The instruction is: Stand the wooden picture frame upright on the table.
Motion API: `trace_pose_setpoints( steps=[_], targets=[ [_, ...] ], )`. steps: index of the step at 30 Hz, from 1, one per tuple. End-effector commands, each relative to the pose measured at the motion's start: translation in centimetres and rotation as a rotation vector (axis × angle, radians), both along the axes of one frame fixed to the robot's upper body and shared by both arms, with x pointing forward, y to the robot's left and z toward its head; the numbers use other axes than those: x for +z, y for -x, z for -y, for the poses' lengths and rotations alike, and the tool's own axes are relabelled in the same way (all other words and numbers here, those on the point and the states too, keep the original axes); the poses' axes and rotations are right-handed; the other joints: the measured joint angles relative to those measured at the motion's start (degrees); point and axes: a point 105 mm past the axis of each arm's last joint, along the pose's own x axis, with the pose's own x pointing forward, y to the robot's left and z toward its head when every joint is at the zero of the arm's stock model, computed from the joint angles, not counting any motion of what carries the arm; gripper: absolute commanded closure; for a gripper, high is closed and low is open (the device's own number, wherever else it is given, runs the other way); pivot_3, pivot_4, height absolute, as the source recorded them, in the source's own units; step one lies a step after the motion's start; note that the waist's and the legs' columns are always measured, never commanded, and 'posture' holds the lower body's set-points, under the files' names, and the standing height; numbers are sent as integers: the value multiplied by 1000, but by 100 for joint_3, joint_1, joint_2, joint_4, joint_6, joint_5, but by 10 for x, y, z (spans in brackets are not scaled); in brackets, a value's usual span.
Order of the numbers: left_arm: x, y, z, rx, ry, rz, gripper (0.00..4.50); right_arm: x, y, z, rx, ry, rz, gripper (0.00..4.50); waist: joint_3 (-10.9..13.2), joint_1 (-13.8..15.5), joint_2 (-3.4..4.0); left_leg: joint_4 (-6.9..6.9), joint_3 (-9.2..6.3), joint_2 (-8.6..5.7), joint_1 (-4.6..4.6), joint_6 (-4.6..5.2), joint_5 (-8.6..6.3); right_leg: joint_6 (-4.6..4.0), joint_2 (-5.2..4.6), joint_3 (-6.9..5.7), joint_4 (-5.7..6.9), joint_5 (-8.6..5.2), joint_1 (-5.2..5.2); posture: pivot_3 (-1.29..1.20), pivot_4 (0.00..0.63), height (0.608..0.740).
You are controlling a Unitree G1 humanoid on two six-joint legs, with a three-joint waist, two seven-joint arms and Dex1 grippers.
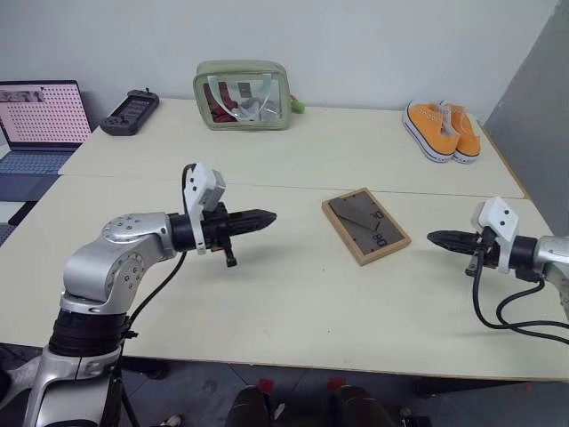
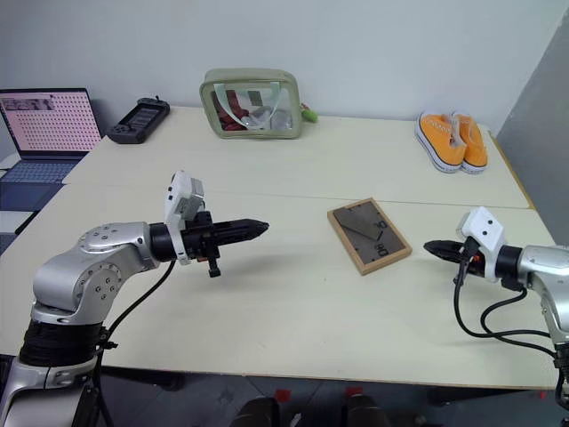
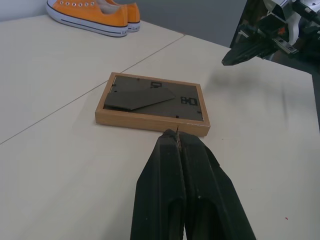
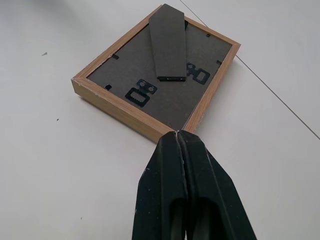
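Observation:
The wooden picture frame (image 1: 365,226) lies flat and face down on the table (image 1: 293,302), its dark back panel and folded stand up. It rests between my two arms, just right of centre. My left gripper (image 1: 269,216) hovers above the table to the frame's left, shut and empty, pointing toward it. My right gripper (image 1: 432,237) is to the frame's right, also shut and empty, aimed at it. Neither touches the frame (image 4: 156,91). In the left wrist view the frame (image 3: 153,104) lies just past my shut fingers (image 3: 180,180).
At the table's far edge stand a green transparent pouch (image 1: 243,94), a pair of orange sneakers (image 1: 442,131) at the right and a black game controller (image 1: 130,112) at the left. A laptop (image 1: 37,124) sits beyond the left side. A seam (image 1: 267,186) crosses the tabletop.

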Motion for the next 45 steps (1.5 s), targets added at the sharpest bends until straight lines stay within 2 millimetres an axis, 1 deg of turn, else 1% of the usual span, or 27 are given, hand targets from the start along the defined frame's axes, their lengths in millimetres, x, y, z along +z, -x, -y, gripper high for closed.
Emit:
trace_pose_setpoints(
  steps=[1,11,19,25,32,34,36,38,41,45],
  targets=[
    [8,2,3,0,-8,40,4500,16,-4,1,-12,-5,67,4464,0,0,0,0,0,0,0,0,0,0,0,0,0,0,0,0,150,740],
    [12,-1,3,13,3,49,4500,18,-6,0,-19,-20,77,4464,0,2,0,7,0,0,-1,0,0,0,0,0,5,0,0,0,150,740],
    [14,-9,2,52,13,66,4500,19,-9,1,-40,-26,92,4464,0,3,0,10,-1,0,-1,0,0,0,0,0,7,0,1,0,150,740],
    [16,-9,5,41,18,72,4500,18,-8,-1,-31,-27,95,4464,0,4,0,13,-1,0,-1,0,0,0,0,-1,10,0,1,0,150,740],
    [18,-13,6,37,21,76,4500,20,-11,-1,-47,-40,109,4464,0,4,0,15,-1,0,-1,0,0,0,0,-1,10,0,1,0,150,740],
    [8,-20,9,48,12,51,4500,11,-16,-3,-71,-33,117,4464,0,5,0,15,-1,0,-1,0,0,0,0,0,11,0,1,0,150,740],
    [-13,-43,13,138,-8,26,4500,3,-26,-9,-121,-49,145,4464,-1,6,1,18,-2,-2,1,0,0,0,0,-2,11,1,4,0,150,740],
    [-25,-57,17,187,-16,8,4500,0,-32,-14,-145,-66,160,4464,-1,6,1,22,-2,-3,12,0,0,2,0,0,11,2,18,0,150,740],
    [-46,-75,31,226,-27,-18,4500,-9,-38,-24,-159,-78,175,4464,-1,10,1,22,-3,-4,6,0,0,4,0,0,11,3,13,0,150,740],
    [-63,-86,66,201,-14,-41,4500,-22,-42,-32,-178,-95,172,4464,-1,25,2,24,-4,-6,-19,0,0,2,0,-3,14,4,-8,0,150,740]
  ],
)
